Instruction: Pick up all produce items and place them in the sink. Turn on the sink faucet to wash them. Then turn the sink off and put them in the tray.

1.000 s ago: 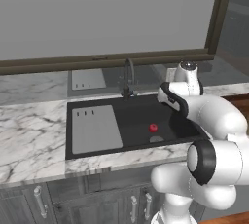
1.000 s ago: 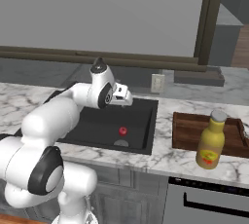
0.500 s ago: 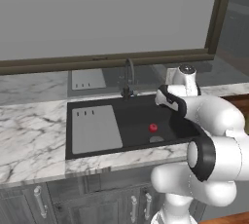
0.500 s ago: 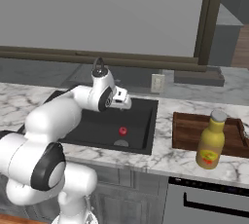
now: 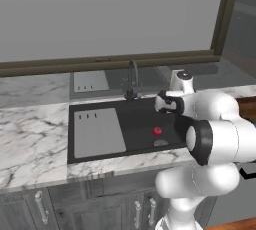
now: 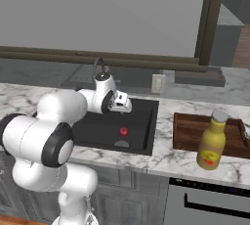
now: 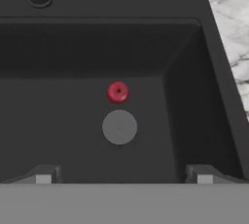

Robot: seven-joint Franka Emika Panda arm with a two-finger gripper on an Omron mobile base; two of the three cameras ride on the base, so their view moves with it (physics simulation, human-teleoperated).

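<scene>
A small glossy red fruit (image 7: 117,92) lies on the floor of the black sink (image 7: 194,86), just beyond the round drain (image 7: 119,126). It also shows in the left base view, fruit (image 5: 157,131), and in the right base view, fruit (image 6: 123,131). My gripper (image 7: 121,177) hangs open above the sink's near right part, empty, its fingertips (image 7: 44,175) spread wide. From the sides, the gripper (image 5: 167,105) (image 6: 124,104) hovers over the basin (image 5: 140,119). The dark gooseneck faucet (image 5: 132,79) stands at the sink's back edge. The reddish-brown tray (image 6: 188,131) rests on the counter to the right.
A light-grey slotted panel (image 5: 97,134) covers the sink's left part. A yellow bottle (image 6: 211,141) stands in front of the tray. Marble counter (image 5: 30,139) surrounds the sink, and a window ledge (image 6: 200,77) runs behind it.
The arm has folded in closer to the base and the gripper has sunk slightly over the sink. The fruit has stayed put and the jaws remain open.
</scene>
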